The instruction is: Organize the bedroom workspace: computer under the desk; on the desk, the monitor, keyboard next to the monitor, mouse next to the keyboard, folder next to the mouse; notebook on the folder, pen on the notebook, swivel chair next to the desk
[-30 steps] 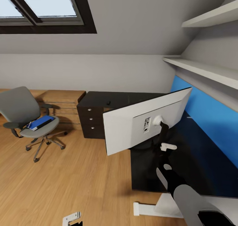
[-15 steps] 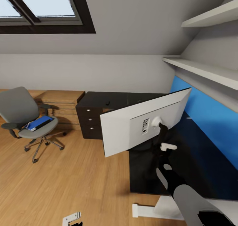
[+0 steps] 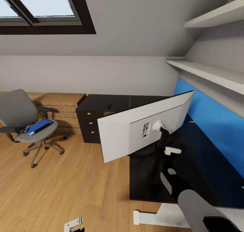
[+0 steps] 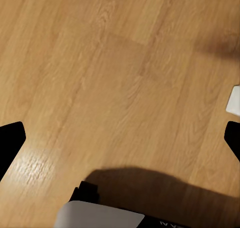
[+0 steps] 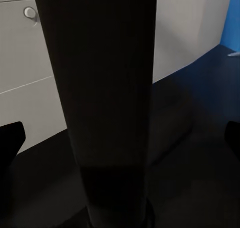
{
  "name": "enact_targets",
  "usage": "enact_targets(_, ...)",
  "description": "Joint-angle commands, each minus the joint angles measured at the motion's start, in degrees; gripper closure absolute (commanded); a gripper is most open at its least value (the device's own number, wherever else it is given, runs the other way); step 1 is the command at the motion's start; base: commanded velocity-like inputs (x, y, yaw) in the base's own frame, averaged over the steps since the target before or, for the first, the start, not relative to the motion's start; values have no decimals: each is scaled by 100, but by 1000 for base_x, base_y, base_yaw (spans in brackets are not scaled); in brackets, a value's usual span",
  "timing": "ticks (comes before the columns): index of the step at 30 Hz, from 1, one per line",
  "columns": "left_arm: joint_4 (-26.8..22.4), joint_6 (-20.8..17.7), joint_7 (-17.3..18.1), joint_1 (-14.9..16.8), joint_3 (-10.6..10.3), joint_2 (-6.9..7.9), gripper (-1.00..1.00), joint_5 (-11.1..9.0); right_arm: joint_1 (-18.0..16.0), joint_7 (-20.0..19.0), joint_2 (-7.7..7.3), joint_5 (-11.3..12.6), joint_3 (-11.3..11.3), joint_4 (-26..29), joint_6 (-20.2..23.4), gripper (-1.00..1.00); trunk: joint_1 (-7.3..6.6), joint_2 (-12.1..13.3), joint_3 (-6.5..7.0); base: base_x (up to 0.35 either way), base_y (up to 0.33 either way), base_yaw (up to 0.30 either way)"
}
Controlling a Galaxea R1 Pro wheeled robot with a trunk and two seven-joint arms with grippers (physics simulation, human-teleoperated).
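The monitor (image 3: 142,130) is seen on the black tabletop (image 3: 189,171), its slim stand (image 5: 107,103) between the right pincer's (image 3: 166,157) spread fingers. The folder (image 3: 39,126) lies on the swivel chair (image 3: 23,120), well apart.

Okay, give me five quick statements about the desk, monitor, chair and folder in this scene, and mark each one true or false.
1. The monitor shows its white back to the head camera. True.
2. The folder lies on the desk. False: it lies on the seat of the swivel chair.
3. The right end effector is at the monitor's black stand. True; whether it grips the stand cannot be told.
4. The swivel chair is tucked against the desk. False: it stands apart on the wooden floor, over by the low wooden cabinets.
5. The monitor's screen faces the chair. False: its front is turned toward the blue wall panel.
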State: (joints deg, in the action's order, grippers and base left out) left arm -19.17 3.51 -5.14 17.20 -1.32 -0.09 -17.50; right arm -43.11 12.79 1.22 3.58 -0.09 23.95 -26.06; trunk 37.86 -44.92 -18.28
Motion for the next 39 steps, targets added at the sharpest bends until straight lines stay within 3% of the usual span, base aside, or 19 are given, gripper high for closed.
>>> enact_targets(1,1,18,-22,3,-14,0,-100,-28,-5,-4,2,37,0,-4,-27,-100,1,-5,-7,3,-7,0)
enact_targets(39,1,18,-22,3,-8,0,-100,-34,-5,-4,2,28,6,-9,-31,-100,1,-5,-7,14,-1,0)
